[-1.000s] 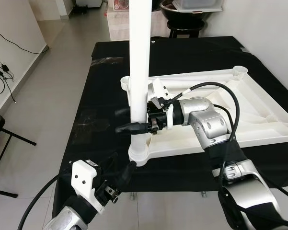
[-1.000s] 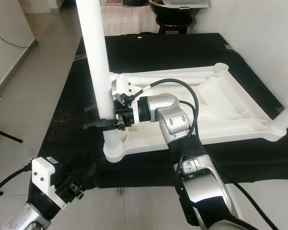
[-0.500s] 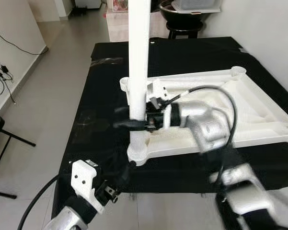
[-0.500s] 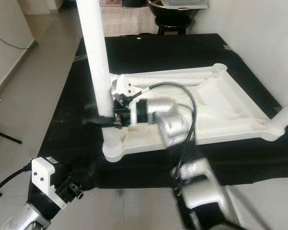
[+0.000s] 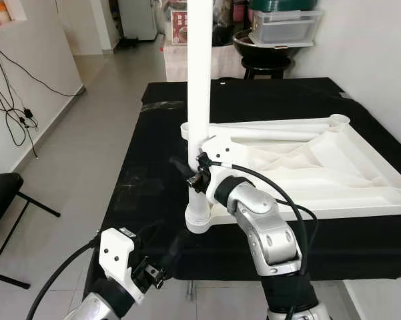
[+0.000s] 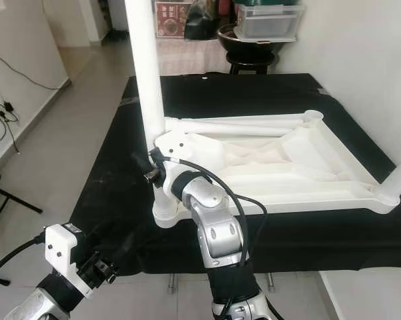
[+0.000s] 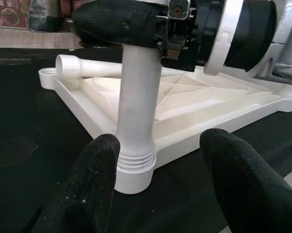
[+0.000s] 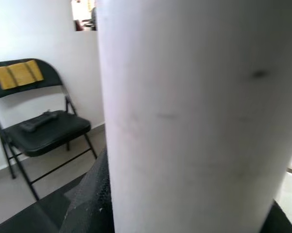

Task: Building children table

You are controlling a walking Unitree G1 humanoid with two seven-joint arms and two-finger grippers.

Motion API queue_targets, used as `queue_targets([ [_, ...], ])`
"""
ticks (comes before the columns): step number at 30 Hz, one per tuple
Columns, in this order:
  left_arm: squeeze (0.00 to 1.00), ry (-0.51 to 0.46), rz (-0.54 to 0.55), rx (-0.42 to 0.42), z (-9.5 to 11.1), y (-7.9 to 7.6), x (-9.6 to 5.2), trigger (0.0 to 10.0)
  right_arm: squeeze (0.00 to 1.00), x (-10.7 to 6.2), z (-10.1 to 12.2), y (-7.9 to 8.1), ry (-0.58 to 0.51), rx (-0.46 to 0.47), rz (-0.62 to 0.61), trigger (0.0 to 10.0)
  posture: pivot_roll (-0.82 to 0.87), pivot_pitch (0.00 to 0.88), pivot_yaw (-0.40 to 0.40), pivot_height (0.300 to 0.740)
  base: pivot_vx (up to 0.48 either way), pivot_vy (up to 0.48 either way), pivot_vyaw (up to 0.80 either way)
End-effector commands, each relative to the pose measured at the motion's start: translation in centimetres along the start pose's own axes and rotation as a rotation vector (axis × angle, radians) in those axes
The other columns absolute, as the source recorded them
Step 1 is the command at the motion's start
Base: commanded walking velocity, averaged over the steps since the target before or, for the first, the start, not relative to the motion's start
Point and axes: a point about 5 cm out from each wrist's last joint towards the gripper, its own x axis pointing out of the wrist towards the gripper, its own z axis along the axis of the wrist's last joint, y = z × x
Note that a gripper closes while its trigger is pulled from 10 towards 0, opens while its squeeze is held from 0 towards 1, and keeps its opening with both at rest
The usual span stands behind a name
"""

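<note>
The white table top (image 5: 333, 180) lies upside down on a black-covered table (image 5: 153, 167). A white table leg (image 5: 199, 80) stands upright in its near left corner socket (image 5: 199, 220). My right gripper (image 5: 190, 175) is shut on this leg just above the socket; in the right wrist view the leg (image 8: 184, 116) sits right against a black finger (image 8: 92, 204). My left gripper (image 7: 160, 143) hangs open above the table's front edge, facing the socket, holding nothing. Another leg (image 6: 233, 125) lies along the top's far rim. A further leg (image 6: 399, 177) rises from the near right corner.
A black folding chair (image 5: 0, 193) stands on the floor to the left, with cables (image 5: 17, 100) along the wall. A stool with a dark bowl and a plastic box (image 5: 273, 40) stands behind the table. Open tiled floor runs along the table's left side.
The view has shifted as the head moved. My right arm has swung its elbow from the right toward me, turning around the leg while still gripping it. The left gripper stays almost still.
</note>
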Motion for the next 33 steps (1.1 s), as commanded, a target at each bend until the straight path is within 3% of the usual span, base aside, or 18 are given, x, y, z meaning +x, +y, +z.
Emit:
queue_targets([
  [1, 0.00, 0.000, 0.017, 0.008, -0.1, 0.3, -0.1, 10.0, 1.00, 0.3, -2.3, 0.1, 0.117, -0.010, 0.136, 10.0, 0.06, 0.081, 0.006, 0.740, 0.000, 0.000, 0.00],
  [2, 0.00, 0.000, 0.018, 0.009, -0.1, 0.4, -0.1, 10.0, 1.00, 0.5, -1.9, 0.3, 0.099, -0.016, 0.197, 10.0, 0.06, 0.081, 0.006, 0.740, 0.000, 0.000, 0.00],
  [4, 0.00, 0.000, 0.018, 0.009, -0.1, 0.4, -0.1, 10.0, 1.00, 0.4, -1.7, 0.6, 0.093, -0.018, 0.209, 10.0, 0.06, 0.081, 0.006, 0.740, 0.000, 0.000, 0.00],
  [5, 0.00, 0.000, 0.016, 0.008, -0.1, 0.3, -0.1, 10.0, 1.00, 0.2, -0.6, 0.9, 0.039, -0.039, 0.366, 10.0, 0.06, 0.084, 0.009, 0.740, 0.000, 0.000, 0.00],
  [8, 0.00, 0.000, 0.015, 0.008, -0.1, 0.3, 0.0, 10.0, 1.00, -0.1, 0.2, 1.1, 0.006, -0.058, 0.470, 10.0, 0.06, 0.084, 0.009, 0.740, 0.000, 0.000, 0.00],
  [9, 0.00, 0.000, 0.013, 0.007, -0.1, 0.3, 0.0, 10.0, 0.64, -0.4, 0.5, 0.8, 0.009, -0.123, 0.574, 10.0, 0.07, 0.084, 0.008, 0.740, 0.000, 0.000, 0.00],
  [10, 0.00, 0.000, 0.013, 0.006, -0.1, 0.2, 0.0, 10.0, 0.00, -0.4, 0.5, 0.3, 0.033, -0.190, 0.645, 10.0, 0.07, 0.084, 0.007, 0.740, 0.000, 0.000, 0.00],
  [11, 0.00, 0.000, 0.013, 0.006, -0.1, 0.2, 0.0, 10.0, 0.00, -0.4, 0.3, -0.2, 0.059, -0.231, 0.667, 10.0, 0.07, 0.084, 0.007, 0.740, 0.000, 0.000, 0.00],
  [26, 0.00, -0.014, 0.005, -0.035, -0.4, -0.8, 0.7, 10.0, 0.00, 0.7, 1.2, -2.1, 0.108, -0.225, 0.866, 10.0, 0.09, 0.079, -0.037, 0.740, 0.000, 0.000, 0.00],
  [27, 0.00, -0.017, 0.005, -0.040, -0.5, -0.9, 0.8, 10.0, 0.00, 0.7, 1.2, -2.2, 0.115, -0.224, 0.890, 7.3, 0.09, 0.079, -0.037, 0.740, 0.000, 0.000, 0.00],
  [28, 0.00, -0.017, 0.005, -0.040, -0.5, -0.9, 0.8, 10.0, 0.00, 0.7, 1.2, -2.2, 0.115, -0.224, 0.890, 7.3, 0.09, 0.079, -0.037, 0.740, 0.000, 0.000, 0.00],
  [29, 0.00, -0.019, 0.005, -0.042, -0.5, -0.9, 0.9, 10.0, 0.00, 0.7, 1.2, -2.3, 0.119, -0.218, 0.914, 0.0, 0.09, 0.080, -0.043, 0.740, 0.000, 0.000, 0.00],
  [33, 0.00, -0.025, 0.008, -0.046, -0.4, -1.0, 1.0, 10.0, 0.00, 0.3, 1.2, -2.7, 0.111, -0.197, 0.977, 0.0, 0.08, 0.078, -0.043, 0.740, 0.000, 0.000, 0.00],
])
